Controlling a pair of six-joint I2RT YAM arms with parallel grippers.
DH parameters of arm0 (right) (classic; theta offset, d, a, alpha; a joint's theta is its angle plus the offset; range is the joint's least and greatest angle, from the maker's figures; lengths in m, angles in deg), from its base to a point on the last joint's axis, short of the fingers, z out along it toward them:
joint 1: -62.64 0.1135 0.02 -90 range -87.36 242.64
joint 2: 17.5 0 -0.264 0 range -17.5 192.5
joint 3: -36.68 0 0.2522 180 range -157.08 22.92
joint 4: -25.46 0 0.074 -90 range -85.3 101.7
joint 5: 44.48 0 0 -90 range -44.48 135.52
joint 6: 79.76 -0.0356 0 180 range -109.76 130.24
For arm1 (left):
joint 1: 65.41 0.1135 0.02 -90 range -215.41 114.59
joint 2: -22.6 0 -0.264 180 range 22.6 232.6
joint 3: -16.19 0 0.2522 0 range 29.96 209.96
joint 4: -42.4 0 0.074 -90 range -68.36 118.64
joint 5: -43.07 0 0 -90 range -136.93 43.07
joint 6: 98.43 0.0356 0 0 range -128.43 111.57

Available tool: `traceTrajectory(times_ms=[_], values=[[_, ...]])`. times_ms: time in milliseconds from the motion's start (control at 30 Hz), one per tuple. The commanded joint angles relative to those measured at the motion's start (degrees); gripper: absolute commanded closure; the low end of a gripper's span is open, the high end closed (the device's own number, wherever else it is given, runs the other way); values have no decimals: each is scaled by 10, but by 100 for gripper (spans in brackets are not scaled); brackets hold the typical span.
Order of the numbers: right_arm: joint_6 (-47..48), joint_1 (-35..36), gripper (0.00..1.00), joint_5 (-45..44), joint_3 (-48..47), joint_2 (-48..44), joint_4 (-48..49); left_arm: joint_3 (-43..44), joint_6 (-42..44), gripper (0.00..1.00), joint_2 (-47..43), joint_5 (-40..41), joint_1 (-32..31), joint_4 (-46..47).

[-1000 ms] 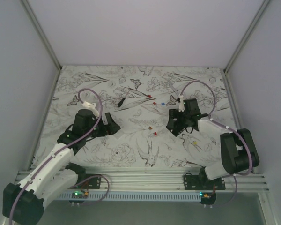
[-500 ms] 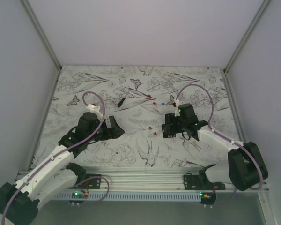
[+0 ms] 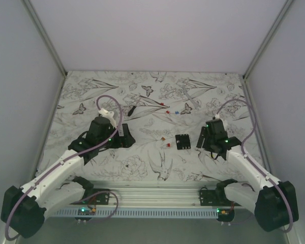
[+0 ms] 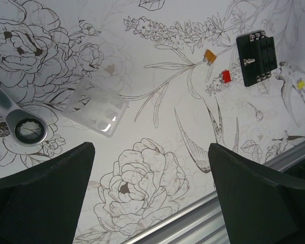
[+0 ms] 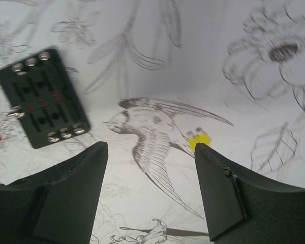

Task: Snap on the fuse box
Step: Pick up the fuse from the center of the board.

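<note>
Floral-printed worktop [image 3: 142, 162] carried the fuse box [image 3: 182, 141] near its middle, lying flat, just left of the right fingers [image 5: 66, 198] — spread apart, holding nothing; left fingers [image 4: 40, 193] stood wide open, empty — well apart from it.

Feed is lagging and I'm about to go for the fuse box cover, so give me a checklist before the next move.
1. The fuse box lies free, nothing gripping it: ok.
2. The left gripper is open and empty: ok.
3. The right gripper is open and empty: ok.
4. The clear cover is on the fuse box: not ok, it lies apart, near a wrench.
5. The red fuse is clear of the fuse box: ok, close but not touching.
6. Every slot filled: not ok.
</note>
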Motion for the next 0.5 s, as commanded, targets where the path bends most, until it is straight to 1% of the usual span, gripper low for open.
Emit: traceTrajectory(times_ms=[0,100,200,267,367,467], values=[[-80,-37,27,-18,15,-27,-59,7,49,1,-6,4,-4,-13],[-88,-54,31,-19,23,-23,-60,-2,60,1,-8,23,-4,-12],[-91,-63,32,-31,29,-8,-58,-15,75,1,-1,63,-4,-3],[-94,-66,33,-28,33,4,-43,-18,78,1,2,64,-4,-3],[-93,-66,38,-19,30,28,-33,-19,81,1,4,65,-3,-2],[-89,-66,40,-20,34,46,-24,-17,84,1,11,76,-3,-2]])
